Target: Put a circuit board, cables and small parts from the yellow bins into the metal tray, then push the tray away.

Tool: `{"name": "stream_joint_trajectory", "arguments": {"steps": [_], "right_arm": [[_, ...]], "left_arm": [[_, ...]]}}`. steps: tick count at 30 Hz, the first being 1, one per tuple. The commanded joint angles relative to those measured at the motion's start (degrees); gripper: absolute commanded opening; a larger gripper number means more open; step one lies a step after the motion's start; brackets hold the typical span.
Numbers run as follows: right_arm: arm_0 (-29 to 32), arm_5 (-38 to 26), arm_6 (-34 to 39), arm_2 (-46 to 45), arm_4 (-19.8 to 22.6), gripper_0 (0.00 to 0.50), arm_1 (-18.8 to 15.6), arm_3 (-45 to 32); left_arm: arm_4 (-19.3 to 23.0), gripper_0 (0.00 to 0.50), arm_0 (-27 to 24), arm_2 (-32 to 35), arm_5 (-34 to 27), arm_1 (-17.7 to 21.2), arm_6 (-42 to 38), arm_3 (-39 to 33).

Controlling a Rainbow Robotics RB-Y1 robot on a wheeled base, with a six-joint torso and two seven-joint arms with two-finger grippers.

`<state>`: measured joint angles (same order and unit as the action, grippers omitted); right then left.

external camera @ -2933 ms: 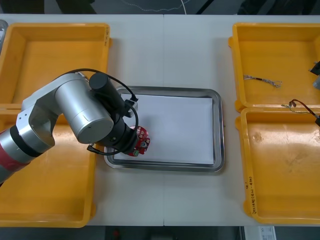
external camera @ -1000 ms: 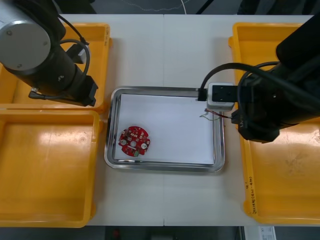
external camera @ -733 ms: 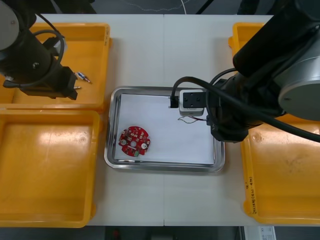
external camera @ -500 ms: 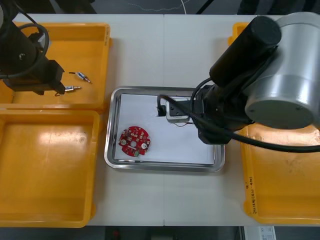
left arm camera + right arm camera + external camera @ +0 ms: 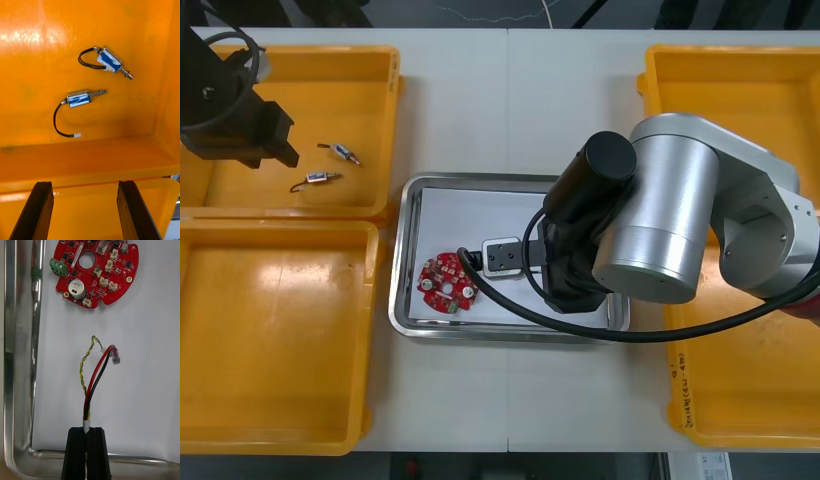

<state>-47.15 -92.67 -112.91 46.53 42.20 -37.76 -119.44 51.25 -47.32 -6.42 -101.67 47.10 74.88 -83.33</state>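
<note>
Pinching cable (image 5: 91, 390) beside circuit board (image 5: 120, 272), right jaws, left jaws apart

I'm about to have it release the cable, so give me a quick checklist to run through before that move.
1. Right gripper shut on the cable: ok.
2. Cable hangs over the white inside of the tray, within the rim: ok.
3. Cable apart from the board: ok.
4. Board lies flat inside the tray: ok.
5. Cable end touching the tray floor: cannot tell.
6. Left gripper open near the small parts, away from the tray: ok.
</note>
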Motion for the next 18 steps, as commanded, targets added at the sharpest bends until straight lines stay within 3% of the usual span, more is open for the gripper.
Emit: {"name": "stream_joint_trajectory", "arguments": {"steps": [1,11,18], "right_arm": [[0.5,1.4,-2.8,0.8,-2.4,0.0,2.8,2.0],[1.6,4.7,-3.2,6.6,-4.6,0.0,4.8,9.7],[2.8,7.9,-2.7,8.6,-4.4,0.0,4.6,12.8]], "left_arm": [[-1.1,0.5,-4.2,-0.2,2.9,2.2,8.2,3.0],[-1.7,0.5,-5.2,-6.1,10.8,1.8,17.7,7.1],[-1.4,0.5,-5.2,-6.4,13.9,0.5,24.4,11.3]]}}
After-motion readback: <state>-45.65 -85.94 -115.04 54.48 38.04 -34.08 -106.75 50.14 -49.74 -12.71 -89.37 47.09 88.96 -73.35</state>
